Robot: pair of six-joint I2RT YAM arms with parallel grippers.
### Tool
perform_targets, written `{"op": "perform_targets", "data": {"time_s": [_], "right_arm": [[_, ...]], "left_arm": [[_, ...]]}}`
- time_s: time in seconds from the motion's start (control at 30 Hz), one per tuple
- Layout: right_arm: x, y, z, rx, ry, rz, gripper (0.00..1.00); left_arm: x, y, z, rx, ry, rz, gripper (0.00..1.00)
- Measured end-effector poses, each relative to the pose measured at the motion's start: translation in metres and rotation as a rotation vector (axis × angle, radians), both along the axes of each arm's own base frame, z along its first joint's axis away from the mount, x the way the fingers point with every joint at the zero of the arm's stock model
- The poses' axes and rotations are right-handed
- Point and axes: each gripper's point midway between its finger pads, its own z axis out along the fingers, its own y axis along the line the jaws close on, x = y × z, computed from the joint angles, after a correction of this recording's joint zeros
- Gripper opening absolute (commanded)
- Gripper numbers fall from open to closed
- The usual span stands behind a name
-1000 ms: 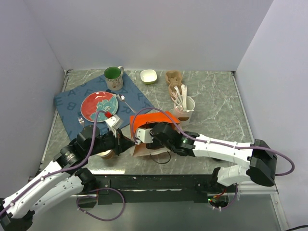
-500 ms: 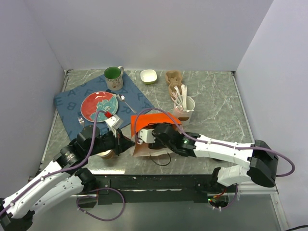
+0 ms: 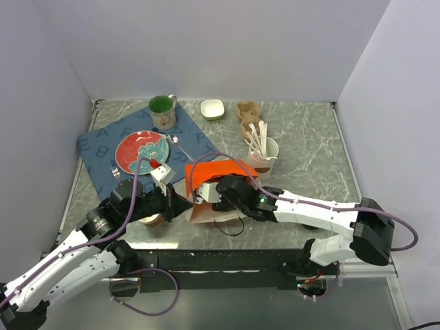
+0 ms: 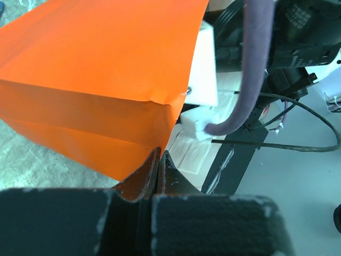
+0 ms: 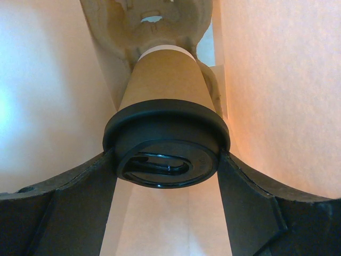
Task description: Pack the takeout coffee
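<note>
Gripping the takeout coffee (image 5: 165,80) by its black lid (image 5: 166,140), the right fingers (image 5: 250,205) stand wide, one pressed to each side of the lid's rim. The cup lies inside the orange bag (image 3: 218,170), lid toward the wrist camera and base toward a moulded pulp carrier (image 5: 154,18) at the bag's far end. Whether the base is seated in that carrier cannot be told.

At 9 o'clock of the bag's mouth, the left fingers (image 4: 173,184) are closed tight on the bag's lower corner edge. A tan paper cup (image 3: 152,220) shows partly beneath the left wrist, at the near edge of the bench (image 3: 309,148).

Farther out, a red patterned plate (image 3: 141,151) sits on a blue mat (image 3: 93,148) at 10 o'clock of the bag. A spoon (image 3: 180,146) lies just beside the plate. A cup of white utensils (image 3: 263,152) stands at 2 o'clock.

Along the far edge stand a green-lined mug (image 3: 162,110) at 11 o'clock, a small white bowl (image 3: 212,108) at 12 o'clock, and a second pulp carrier (image 3: 247,111) at 1 o'clock.
</note>
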Motion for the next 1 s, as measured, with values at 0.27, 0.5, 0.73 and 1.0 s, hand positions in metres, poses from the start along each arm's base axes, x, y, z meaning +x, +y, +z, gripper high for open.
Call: {"op": "perform_targets", "data": {"time_s": [0.27,0.5,0.73,1.0], "right_arm": [[-0.005,-0.018,0.006,-0.026,0.019,-0.01,0.48],[-0.008,-0.026,0.016,-0.053,0.03,-0.013,0.48],[-0.007,-0.03,0.015,-0.081,0.025,-0.015,0.48],[-0.003,-0.032,0.007,-0.127,0.021,-0.027,0.48]], "left_arm": [[0.003,0.0,-0.003,0.011,0.005,0.011,0.01],[0.004,0.0,-0.003,0.014,0.001,0.015,0.01],[0.005,0.0,-0.006,0.024,0.006,0.015,0.01],[0.007,0.0,-0.006,0.026,0.004,0.023,0.01]]}}
